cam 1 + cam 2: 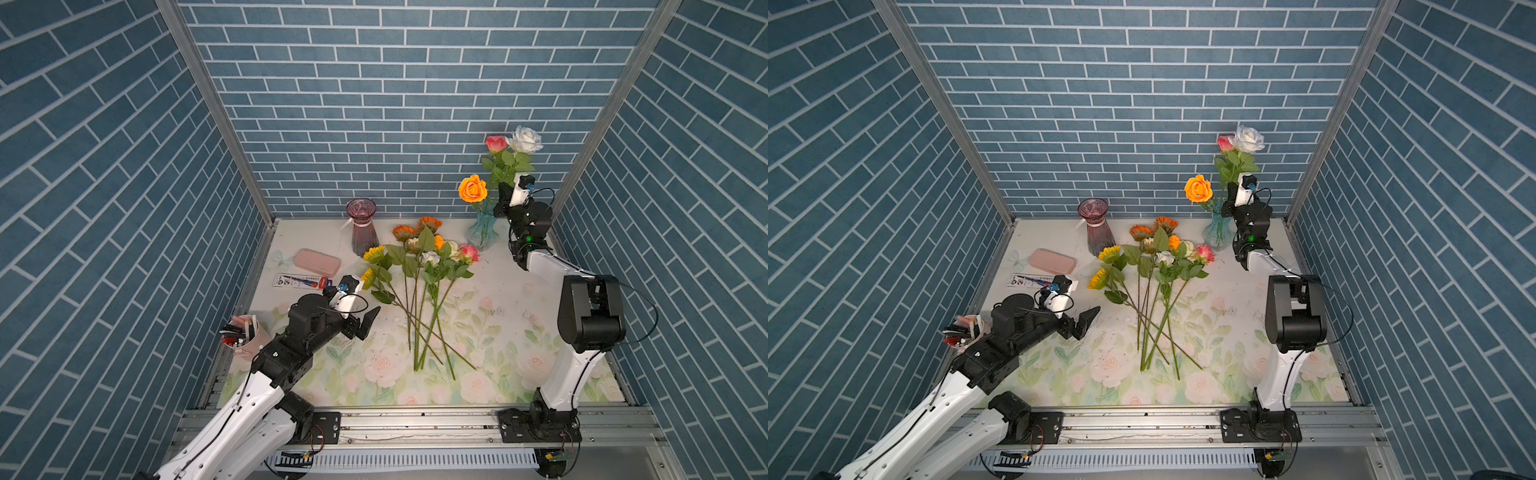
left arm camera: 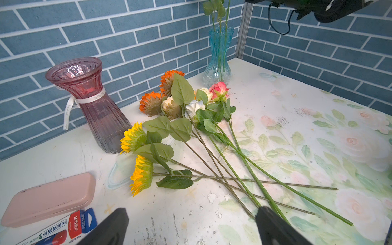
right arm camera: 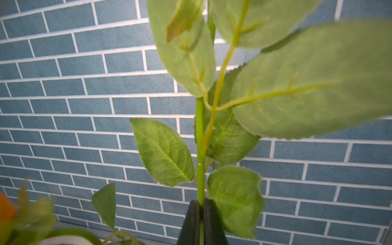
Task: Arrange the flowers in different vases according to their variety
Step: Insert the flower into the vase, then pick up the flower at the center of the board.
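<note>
Take the aqua vase (image 1: 482, 230) as your mark. Three roses stand in it: an orange rose (image 1: 473, 189) leans out on the side facing the plum vase (image 1: 365, 232), and a pink rose (image 1: 496, 143) and a white rose (image 1: 527, 139) rise high above its rim.

Your right gripper (image 1: 504, 194) sits just above that rim, jaws pressed together on a green stem (image 3: 200, 148). The right wrist view shows the two black fingers (image 3: 191, 220) pinching it below a cluster of leaves. You cannot tell from these views whether that stem carries the pink head or the white one.

The plum vase stands upright, well apart from the aqua vase along the back wall. The loose flowers (image 1: 415, 270) lie on the tablecloth (image 1: 519, 316) in front of the aqua vase, heads toward it and stems crossing as they fan away. A second pink rose head (image 1: 469, 251) lies nearest the aqua vase, and two yellow sunflowers (image 1: 374, 254) lie farthest from it.

Your left gripper (image 2: 192, 212) is well apart from the aqua vase, past the far side of the pile — jaws spread wide with nothing between them, low over the tablecloth by the stem ends. A pink case (image 1: 317, 262) lies farther still from the aqua vase, beyond the plum vase.
</note>
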Action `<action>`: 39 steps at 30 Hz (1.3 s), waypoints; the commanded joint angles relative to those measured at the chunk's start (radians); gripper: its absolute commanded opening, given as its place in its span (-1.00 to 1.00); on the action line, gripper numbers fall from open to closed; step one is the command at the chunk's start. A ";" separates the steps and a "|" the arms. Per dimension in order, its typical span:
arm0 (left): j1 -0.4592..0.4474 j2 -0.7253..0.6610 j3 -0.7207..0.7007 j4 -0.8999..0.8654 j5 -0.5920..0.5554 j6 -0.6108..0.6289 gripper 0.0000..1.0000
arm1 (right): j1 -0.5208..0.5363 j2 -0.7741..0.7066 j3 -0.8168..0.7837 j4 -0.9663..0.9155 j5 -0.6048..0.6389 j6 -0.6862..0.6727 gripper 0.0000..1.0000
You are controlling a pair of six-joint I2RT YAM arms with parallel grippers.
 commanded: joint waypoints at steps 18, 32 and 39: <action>-0.002 0.003 0.005 0.011 0.008 0.003 1.00 | -0.002 -0.031 0.076 -0.611 -0.025 -0.246 -0.58; -0.003 0.049 0.061 -0.033 -0.048 -0.027 1.00 | 0.077 -0.490 -0.294 -0.750 -0.108 -0.334 -0.57; -0.002 0.027 0.062 -0.037 -0.035 -0.036 1.00 | 0.236 -0.657 -0.412 -0.891 -0.090 -0.296 -0.55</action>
